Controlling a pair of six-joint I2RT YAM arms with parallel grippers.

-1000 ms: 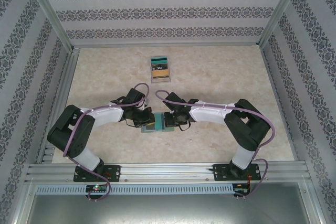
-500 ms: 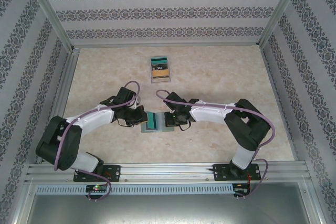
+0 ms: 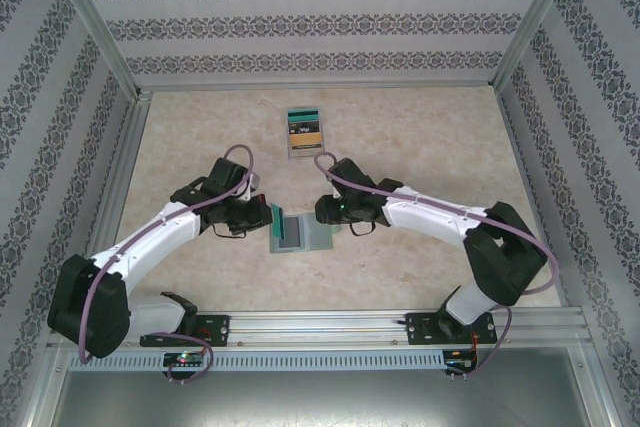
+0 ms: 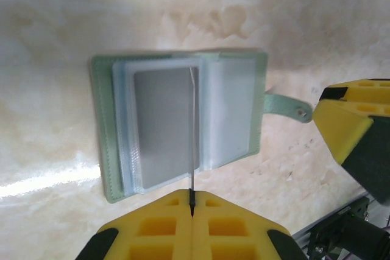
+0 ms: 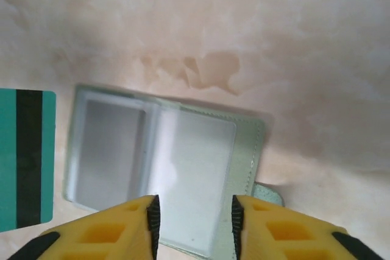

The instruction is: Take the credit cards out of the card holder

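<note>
Patterned walls (image 3: 300, 22) stand on three sides of a pale marbled table (image 3: 430, 147). Both arms bend in to its middle. There the holder (image 3: 300, 234) lies open and flat, pockets up, with its tab (image 4: 283, 105) on the side of the right tool.

The left tool (image 4: 192, 194) is closed tight on a teal card (image 5: 24, 156) with a dark stripe. It grips the card by one edge and keeps it at the left edge of the holder, clear of the pockets, so I judge this card is out.

The right tool (image 5: 192, 220) is over the right panel with its fingers apart and nothing between them. It has just let go of the holder and is rising away from it.

Another card (image 3: 305, 133) lies flat, well apart, near the back wall. This is probably the place for cards already taken out. Whether the grey pockets keep more cards, I cannot tell.
</note>
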